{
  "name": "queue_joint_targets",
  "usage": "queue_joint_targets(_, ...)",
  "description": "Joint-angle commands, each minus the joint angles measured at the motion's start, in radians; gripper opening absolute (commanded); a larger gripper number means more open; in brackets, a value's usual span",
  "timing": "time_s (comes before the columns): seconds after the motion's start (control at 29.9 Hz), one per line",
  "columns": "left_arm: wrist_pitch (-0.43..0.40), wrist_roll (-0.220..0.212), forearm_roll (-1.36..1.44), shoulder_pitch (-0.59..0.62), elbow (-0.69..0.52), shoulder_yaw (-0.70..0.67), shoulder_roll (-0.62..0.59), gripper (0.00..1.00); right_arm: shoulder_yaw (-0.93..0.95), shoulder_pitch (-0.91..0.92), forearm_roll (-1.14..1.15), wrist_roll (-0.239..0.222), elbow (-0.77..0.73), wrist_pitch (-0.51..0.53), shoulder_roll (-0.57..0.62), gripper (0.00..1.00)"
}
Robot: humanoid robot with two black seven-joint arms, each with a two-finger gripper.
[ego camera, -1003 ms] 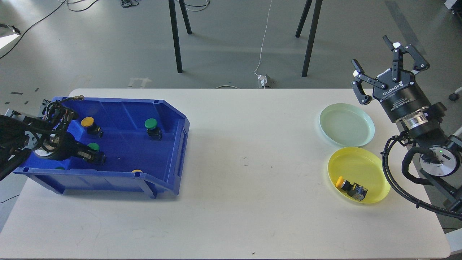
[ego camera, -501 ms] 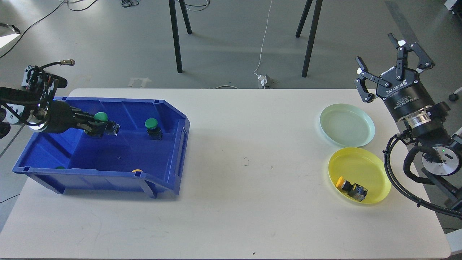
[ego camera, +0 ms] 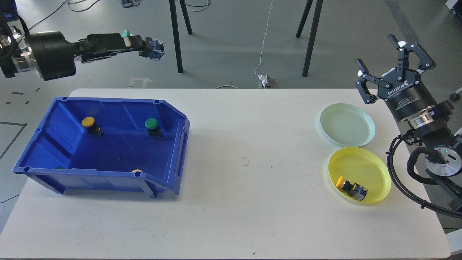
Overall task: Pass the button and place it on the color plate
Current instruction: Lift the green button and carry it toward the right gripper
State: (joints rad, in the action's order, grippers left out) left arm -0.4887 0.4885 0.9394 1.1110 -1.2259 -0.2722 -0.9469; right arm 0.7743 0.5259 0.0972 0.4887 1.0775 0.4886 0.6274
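Note:
My left gripper point(ego camera: 139, 45) is shut on a green button point(ego camera: 126, 34) and holds it high above the far edge of the blue bin point(ego camera: 173, 151). Its green cap shows on top of the fingers and its dark base sticks out at the tip. In the bin lie a yellow button point(ego camera: 90, 125) and a green button point(ego camera: 153, 128); bits of two more show at the near wall. My right gripper point(ego camera: 393, 57) is open and empty, pointing up behind the pale green plate point(ego camera: 347, 124). The yellow plate point(ego camera: 368, 166) holds a yellow button point(ego camera: 351, 187).
The white table point(ego camera: 252, 162) carries the bin at the left and both plates at the right. Black stand legs point(ego camera: 175, 36) and a white cable with a plug point(ego camera: 264, 77) are on the floor behind the table.
My left gripper has lifted the green button out of the bin, up and to the right. The right gripper has barely moved.

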Motion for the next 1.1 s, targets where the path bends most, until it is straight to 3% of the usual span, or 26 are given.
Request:
queue_joint_targets(0.0,0.000,0.000,-0.140,-0.017,0.009,-0.001,0.118,0.28,0.000,-0.032,0.099,0.000,0.054,-0.065,0.037,0.83)
queue_joint_targets(0.17,0.000,0.000,-0.152,-0.019,0.084,0.001,0.305,0.28,0.000,-0.104,0.154,0.000,0.205,-0.122,0.110,0.83)
queue_joint_targets(0.37,0.000,0.000,-0.129,-0.039,0.299,0.011,0.522,0.29,-0.020,-0.158,0.162,0.000,0.325,-0.125,0.098,0.88)
queue_joint_targets(0.57,0.000,0.000,-0.126,-0.059,0.304,0.011,0.540,0.29,-0.084,-0.135,0.170,0.000,0.285,-0.125,-0.044,0.89)
queue_joint_targets(0.77,0.000,0.000,-0.126,-0.060,0.302,0.010,0.539,0.29,-0.223,0.040,0.161,0.000,0.135,-0.125,-0.172,0.89)
queue_joint_targets(1.07,0.000,0.000,-0.126,-0.059,0.305,0.008,0.540,0.29,-0.260,0.137,0.156,0.000,0.044,-0.125,-0.276,0.89)
